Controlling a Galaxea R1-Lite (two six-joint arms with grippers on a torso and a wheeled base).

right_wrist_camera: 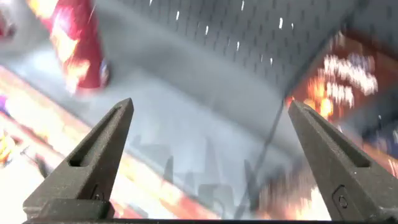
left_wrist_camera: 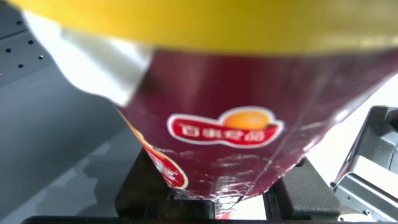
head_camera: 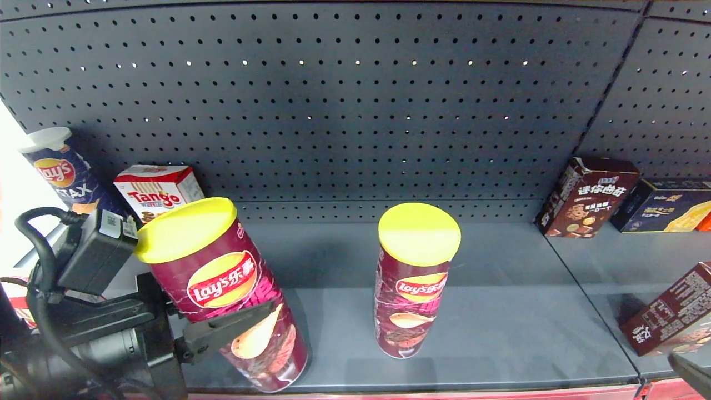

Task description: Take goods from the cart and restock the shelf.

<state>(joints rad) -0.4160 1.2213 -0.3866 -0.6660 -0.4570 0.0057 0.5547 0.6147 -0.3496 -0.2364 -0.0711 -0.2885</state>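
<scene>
Two maroon chip cans with yellow lids here. The left hand [head_camera: 244, 319] is pinching one can [head_camera: 222, 289] around its lower half. That can is tilted, lid leaning toward 11 o'clock, base down by the front edge of the shelf [head_camera: 500, 333]; can't tell if it's actually touching. The other can [head_camera: 411, 289] stands upright mid-shelf, at about 3 o'clock from the held one and well apart from it. Right hand [right_wrist_camera: 211, 104] has its fingers spread wide with nothing between them, hanging over the shelf front. Back at 10 o'clock from the held can there's a blue chip can [head_camera: 61, 172] and a red-and-white wafer box [head_camera: 158, 189], both against the pegboard [head_camera: 333, 111]. Off at 2 o'clock sits a brown cookie box [head_camera: 589, 197].
</scene>
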